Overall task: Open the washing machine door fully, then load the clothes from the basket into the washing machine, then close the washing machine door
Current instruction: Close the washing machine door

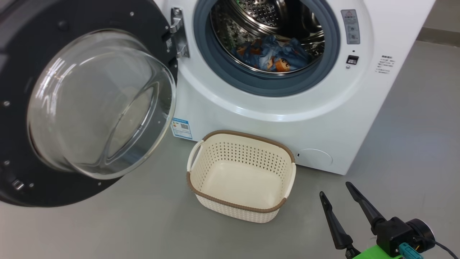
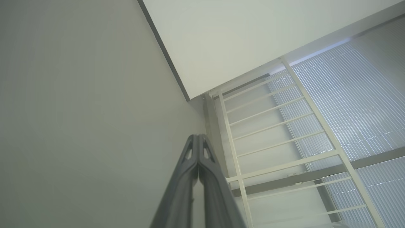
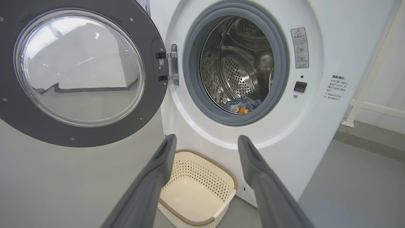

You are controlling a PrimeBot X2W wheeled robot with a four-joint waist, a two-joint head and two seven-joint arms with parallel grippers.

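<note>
Clothes in drum, well apart from right gripper — spread wide, empty, near basket — with left wrist view adding left gripper, tips pressed together, before white railing.

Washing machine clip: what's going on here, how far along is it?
The loading looks done. The washing machine door stands wide open, the clothes lie in the drum, and the basket on the floor before the washing machine is empty. The right gripper hangs open near the basket. The left gripper is shut, facing a wall. Only closing the door remains.
</note>
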